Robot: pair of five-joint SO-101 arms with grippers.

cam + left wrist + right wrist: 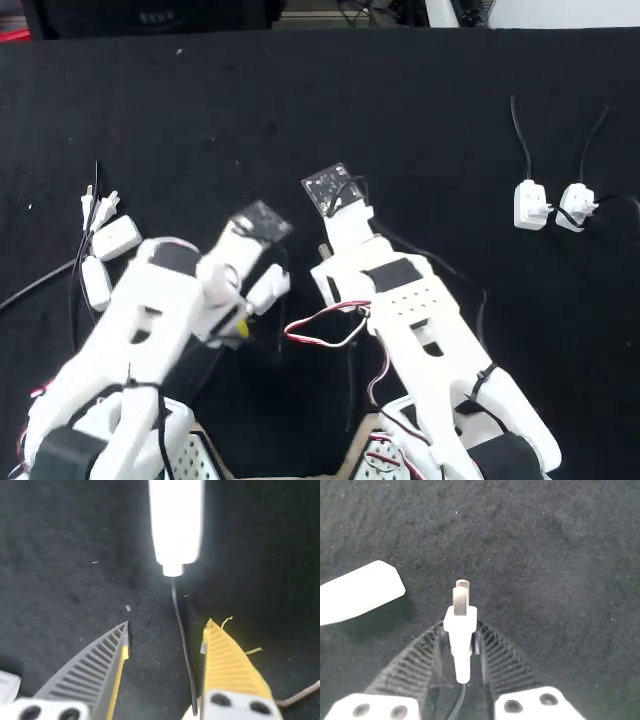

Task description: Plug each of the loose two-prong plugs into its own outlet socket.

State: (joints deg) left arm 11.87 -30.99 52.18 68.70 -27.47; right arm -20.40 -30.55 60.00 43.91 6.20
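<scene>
From above, the left arm (150, 310) and right arm (430, 330) cover their own jaws. A white body (176, 525) in the left wrist view is cut by the edge, its far end unseen; so is a white piece (357, 592) in the right wrist view, where the two-prong plug (461, 625) half hides its rear prong

left gripper (167, 626) gapes wide, right gripper (460, 630) clamps a plug (461, 611).

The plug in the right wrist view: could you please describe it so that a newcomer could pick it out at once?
On the black table, find the right gripper. Clamped between its ribbed fingers is a small white plug, two flat prongs pointing away from the wrist, a dark cord trailing back. Unlike the white pieces lying on the table, it is held.
</scene>
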